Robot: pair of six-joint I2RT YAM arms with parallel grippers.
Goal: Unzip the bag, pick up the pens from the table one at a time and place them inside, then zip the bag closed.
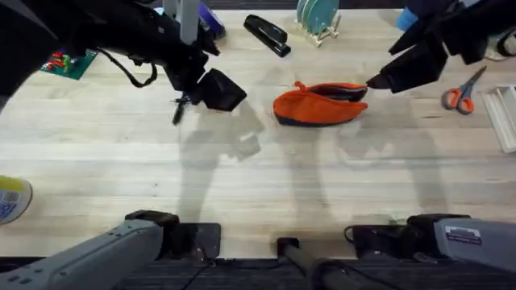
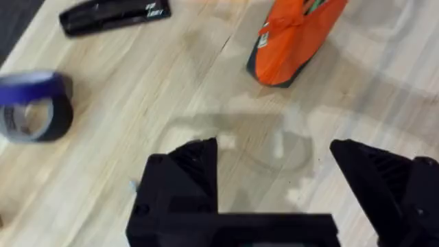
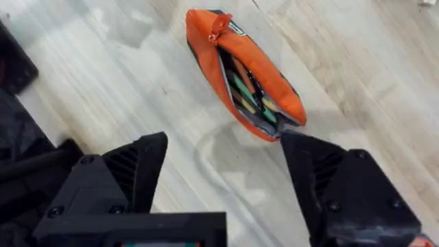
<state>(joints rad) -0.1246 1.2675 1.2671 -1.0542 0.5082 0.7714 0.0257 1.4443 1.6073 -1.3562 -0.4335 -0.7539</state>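
Right gripper [image 3: 223, 182] is seen spread and empty just beside the bag [image 3: 243, 72], which lies unzipped mid-table with contents inside. Left gripper [image 2: 274, 185] likewise spread, empty, over bare table [image 1: 242, 185]. Zip-up judged outstanding.

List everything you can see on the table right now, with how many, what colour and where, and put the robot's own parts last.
bag: one, orange with dark base, table centre, unzipped, items inside
stapler: one, black, far edge
scissors: one, orange-handled, far right
tape roll: one, blue, near stapler
tub: one, yellow, left edge
rack with plates: one, teal, far edge
table: one, pale wood
left hand: open, black, left of bag
right hand: open, black, right of bag
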